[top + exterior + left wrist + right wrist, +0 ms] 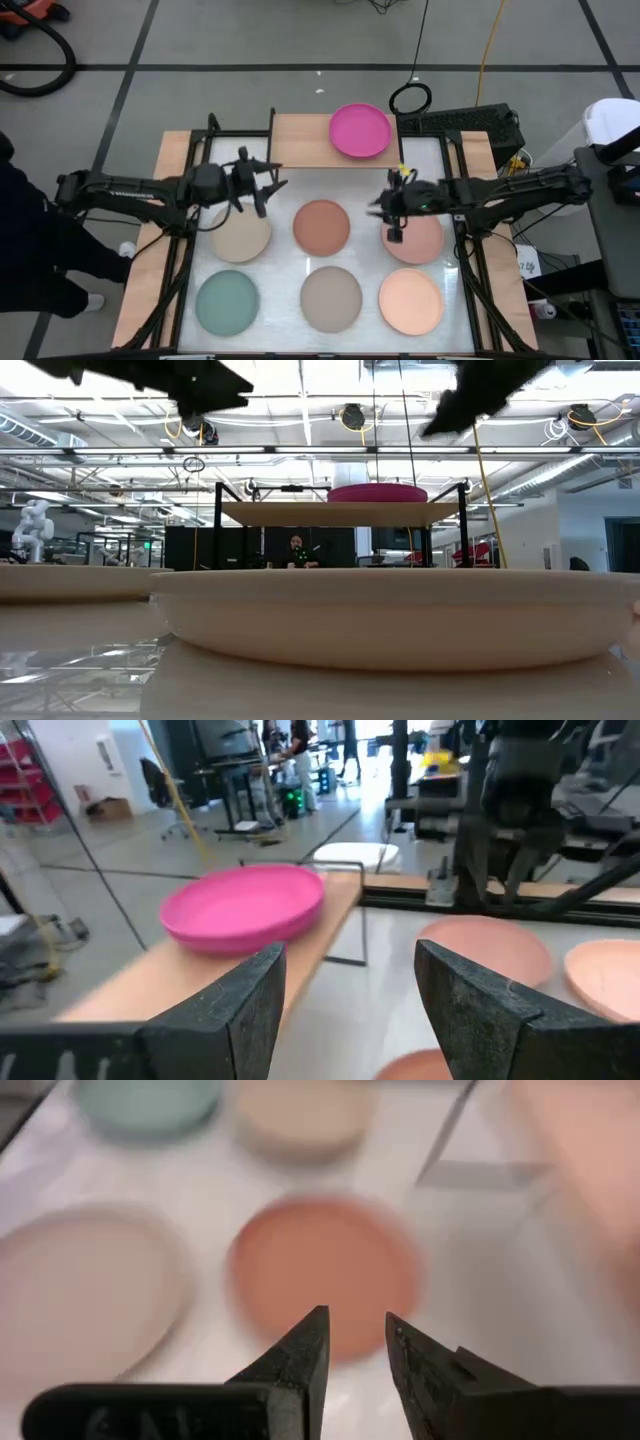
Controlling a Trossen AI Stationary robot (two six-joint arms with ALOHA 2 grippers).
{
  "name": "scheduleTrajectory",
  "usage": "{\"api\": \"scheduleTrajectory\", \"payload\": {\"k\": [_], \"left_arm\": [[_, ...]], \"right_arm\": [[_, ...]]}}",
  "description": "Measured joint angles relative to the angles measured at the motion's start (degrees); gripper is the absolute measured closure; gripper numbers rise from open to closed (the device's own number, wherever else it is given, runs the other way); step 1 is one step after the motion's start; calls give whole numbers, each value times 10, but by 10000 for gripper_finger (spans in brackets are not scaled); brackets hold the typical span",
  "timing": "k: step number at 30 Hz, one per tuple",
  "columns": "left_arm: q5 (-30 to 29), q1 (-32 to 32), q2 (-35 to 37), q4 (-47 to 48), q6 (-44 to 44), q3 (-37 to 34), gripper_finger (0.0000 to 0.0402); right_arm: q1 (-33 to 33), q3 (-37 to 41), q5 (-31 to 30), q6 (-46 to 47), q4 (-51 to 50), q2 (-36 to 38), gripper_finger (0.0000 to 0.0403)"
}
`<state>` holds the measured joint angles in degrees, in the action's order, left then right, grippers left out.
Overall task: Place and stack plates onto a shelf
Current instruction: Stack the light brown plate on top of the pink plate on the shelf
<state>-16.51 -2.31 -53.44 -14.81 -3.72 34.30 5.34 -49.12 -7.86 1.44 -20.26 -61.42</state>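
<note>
The shelf (300,140), a light wood board on black legs, stands at the table's far edge. A magenta plate (360,130) rests flat on its right half; I see one only. Six plates lie flat on the table: beige (240,238), terracotta (322,226), dusty pink (420,245), teal (227,302), taupe (331,298), peach (410,300). My left gripper (268,185) hovers open above the table between the shelf and the beige plate, facing the magenta plate (245,905). My right gripper (390,212) hovers at the dusty pink plate's left edge, its fingers (310,1345) a narrow gap apart, empty, facing the terracotta plate (320,1275).
Black frame rails run along the table's left and right sides (185,250), (470,260). The shelf's left half (295,135) is bare wood. White table surface shows between the plates and in front of the shelf (330,185). People and equipment stand in the room beyond (297,550).
</note>
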Motion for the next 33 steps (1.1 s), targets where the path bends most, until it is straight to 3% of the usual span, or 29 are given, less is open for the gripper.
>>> {"api": "scheduleTrajectory", "payload": {"k": [5,12,18,33], "left_arm": [[0,20,3,-60,13,-47,174],[-1,21,2,-66,26,-52,174],[-1,21,2,-61,17,-52,174],[-1,42,2,-29,38,-52,174]], "right_arm": [[4,3,75,111,-59,-50,319],[37,23,81,220,-96,-106,319],[58,23,80,371,-111,-131,319],[72,23,33,444,-156,-248,319]]}}
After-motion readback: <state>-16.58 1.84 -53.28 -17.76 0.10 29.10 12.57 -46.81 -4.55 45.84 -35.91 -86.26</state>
